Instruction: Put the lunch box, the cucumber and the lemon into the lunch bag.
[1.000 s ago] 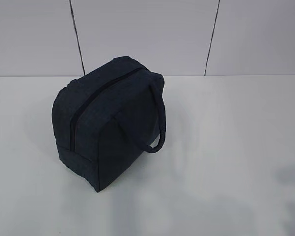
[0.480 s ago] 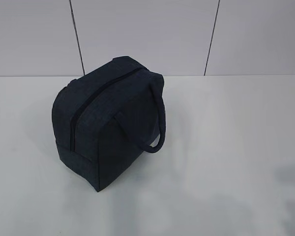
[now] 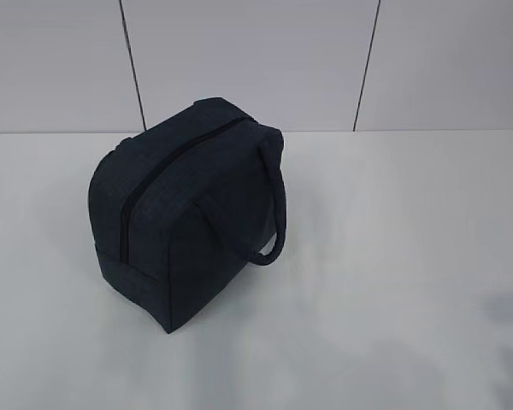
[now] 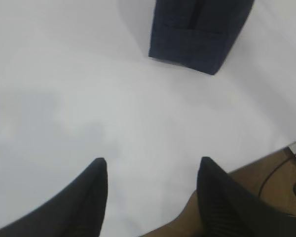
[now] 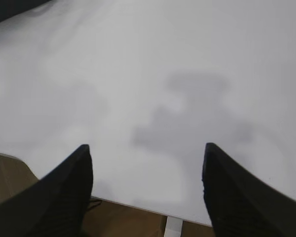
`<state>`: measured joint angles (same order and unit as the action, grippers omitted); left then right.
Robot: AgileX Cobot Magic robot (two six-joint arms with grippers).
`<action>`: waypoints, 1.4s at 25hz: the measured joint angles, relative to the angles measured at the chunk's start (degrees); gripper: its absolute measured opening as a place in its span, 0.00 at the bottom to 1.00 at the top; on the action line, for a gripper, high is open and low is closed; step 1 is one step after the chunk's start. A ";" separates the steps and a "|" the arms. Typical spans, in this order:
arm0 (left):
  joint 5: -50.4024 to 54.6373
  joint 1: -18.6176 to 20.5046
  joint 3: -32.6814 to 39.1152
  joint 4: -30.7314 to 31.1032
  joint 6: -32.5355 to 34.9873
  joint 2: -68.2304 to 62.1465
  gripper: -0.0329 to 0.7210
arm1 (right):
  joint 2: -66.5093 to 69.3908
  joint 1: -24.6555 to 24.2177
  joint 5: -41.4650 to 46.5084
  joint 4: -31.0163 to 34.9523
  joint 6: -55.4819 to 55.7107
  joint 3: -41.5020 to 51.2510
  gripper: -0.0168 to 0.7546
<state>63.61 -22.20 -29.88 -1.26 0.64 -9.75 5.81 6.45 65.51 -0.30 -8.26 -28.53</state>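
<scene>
**Both grippers open above the table, bag zipped**

The left gripper [image 4: 152,165] and the right gripper [image 5: 145,150] hang spread wide and empty over the table's [image 3: 393,256] near edge. The lunch bag [image 3: 184,213] stands zipped toward the far left corner.

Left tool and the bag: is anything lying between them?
Nothing: in the left wrist view only bare table lies between the open left tool and the bag.

White table [image 3: 410,256]; lunch bag [image 3: 188,213] upright
</scene>
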 joint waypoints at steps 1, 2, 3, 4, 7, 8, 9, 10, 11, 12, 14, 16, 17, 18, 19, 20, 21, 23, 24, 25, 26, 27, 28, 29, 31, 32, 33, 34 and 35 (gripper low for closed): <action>-0.09 2.44 0.00 0.00 0.00 0.00 0.60 | -0.32 -0.79 0.00 0.00 0.00 0.00 0.71; -0.09 5.11 0.00 0.00 0.00 0.14 0.60 | -0.58 -1.67 0.00 -0.08 0.00 0.00 0.71; -0.09 7.84 0.00 0.00 0.00 0.38 0.60 | -0.85 -2.47 0.00 -0.08 0.00 0.00 0.71; -0.09 9.98 0.00 0.00 0.00 0.90 0.60 | -1.23 -3.42 0.00 -0.08 0.00 0.00 0.71; -0.09 15.65 0.00 0.00 0.00 3.59 0.60 | -3.11 -5.64 0.00 -0.08 0.00 0.00 0.71; -0.09 16.53 0.00 0.00 0.00 4.89 0.60 | -4.13 -5.94 0.00 -0.08 0.00 0.00 0.71; -0.09 17.31 0.00 0.00 0.00 6.27 0.60 | -5.26 -6.19 0.00 -0.08 0.00 0.00 0.71; -0.09 17.75 0.00 0.00 0.00 7.71 0.60 | -6.16 -6.21 0.00 -0.08 0.00 0.00 0.71; -0.09 17.97 0.00 0.02 0.00 8.87 0.60 | -6.57 -6.21 0.00 -0.08 0.00 0.00 0.71; 0.02 18.09 0.00 0.02 0.00 9.11 0.60 | -6.67 -6.21 0.15 -0.08 0.00 0.00 0.71; -0.08 18.21 0.00 0.02 0.00 9.14 0.60 | -6.70 -6.21 0.04 -0.08 0.00 0.00 0.71; -0.08 18.21 0.00 0.02 0.00 9.14 0.60 | -6.70 -6.21 0.04 -0.12 0.00 0.00 0.71; -0.08 18.21 0.00 0.02 0.00 9.14 0.60 | -6.70 -6.21 0.04 -0.12 0.00 0.00 0.71; -0.08 18.21 0.00 0.02 0.00 9.14 0.60 | -6.70 -6.21 0.04 -0.12 0.00 0.00 0.71; -0.08 18.32 0.00 0.02 0.00 9.14 0.60 | -6.70 -6.21 0.04 -0.12 0.00 0.00 0.71; -0.08 18.32 0.00 0.02 0.00 9.14 0.60 | -6.70 -6.21 0.04 -0.12 0.11 0.00 0.71; -0.08 18.32 0.00 0.02 0.00 9.14 0.60 | -6.70 -6.21 0.04 -0.12 0.11 0.00 0.71; -0.08 18.32 0.00 0.02 0.00 9.14 0.60 | -6.70 -6.21 0.04 -0.12 0.11 0.00 0.71; -0.08 18.32 0.00 0.02 0.00 9.14 0.60 | -6.70 -6.21 0.04 -0.12 0.11 0.00 0.71; -0.08 18.32 0.00 0.02 0.00 9.14 0.59 | -6.70 -6.21 0.04 -0.12 0.11 0.00 0.71; -0.08 18.32 0.00 0.02 0.00 9.14 0.59 | -6.70 -6.21 0.04 -0.12 0.11 0.00 0.71; -0.08 18.32 0.00 0.02 0.00 9.14 0.58 | -6.70 -6.21 0.04 -0.12 0.11 0.00 0.71; -0.08 18.32 0.00 0.02 0.00 9.14 0.58 | -6.70 -6.21 0.04 -0.12 0.11 0.00 0.71; -0.08 18.32 0.00 0.02 0.00 9.14 0.58 | -6.70 -6.21 0.04 -0.12 0.11 0.00 0.71; -0.08 18.32 0.00 0.02 0.00 9.14 0.58 | -6.70 -6.21 0.04 -0.12 0.11 0.00 0.71; -0.08 18.32 0.00 0.02 0.00 9.14 0.58 | -6.70 -6.21 0.04 -0.12 0.11 0.00 0.71; -0.08 18.32 0.00 0.02 0.00 9.14 0.58 | -6.70 -6.21 0.04 -0.12 0.11 0.00 0.71; -0.08 18.32 0.00 0.02 0.00 9.14 0.58 | -6.70 -6.21 0.04 -0.12 0.11 0.00 0.71; -0.08 18.32 0.00 0.02 0.00 9.14 0.58 | -6.70 -6.21 0.04 -0.12 0.11 0.00 0.71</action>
<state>63.53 -3.88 -29.88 -1.24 0.64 -0.61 -0.89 0.25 65.55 -0.42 -8.15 -28.53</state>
